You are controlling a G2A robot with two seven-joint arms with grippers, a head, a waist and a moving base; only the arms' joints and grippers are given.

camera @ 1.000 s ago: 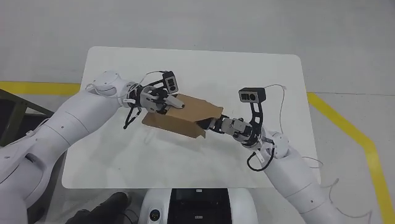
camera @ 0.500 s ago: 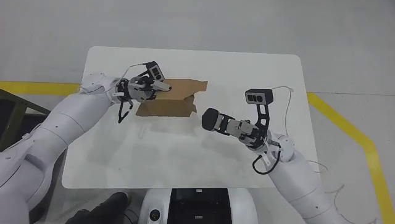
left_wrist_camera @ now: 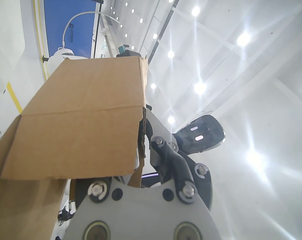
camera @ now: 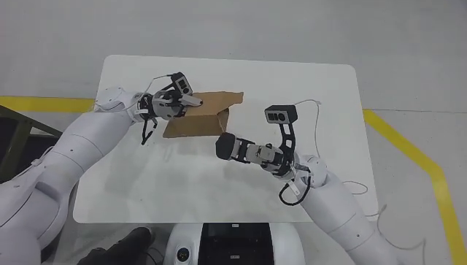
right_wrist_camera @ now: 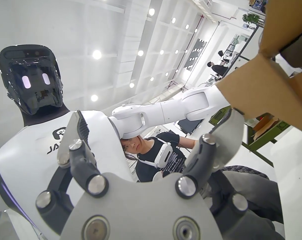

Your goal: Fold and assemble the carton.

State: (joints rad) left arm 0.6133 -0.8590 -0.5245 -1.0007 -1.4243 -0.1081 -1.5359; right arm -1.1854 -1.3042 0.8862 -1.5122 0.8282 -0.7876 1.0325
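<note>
White table [camera: 328,90] on a grey floor bears the brown carton [camera: 208,115] left of centre, toward the far side; its long axis runs left to right, with loose flaps at the right end; the left gripper [camera: 191,102] is clamped on the carton's left end, and its wrist view shows the cardboard wall pinched beside a finger [left_wrist_camera: 159,129]; the right gripper [camera: 225,146] sits just near-right of the carton; its wrist view shows fingers spread, holding nothing.
</note>
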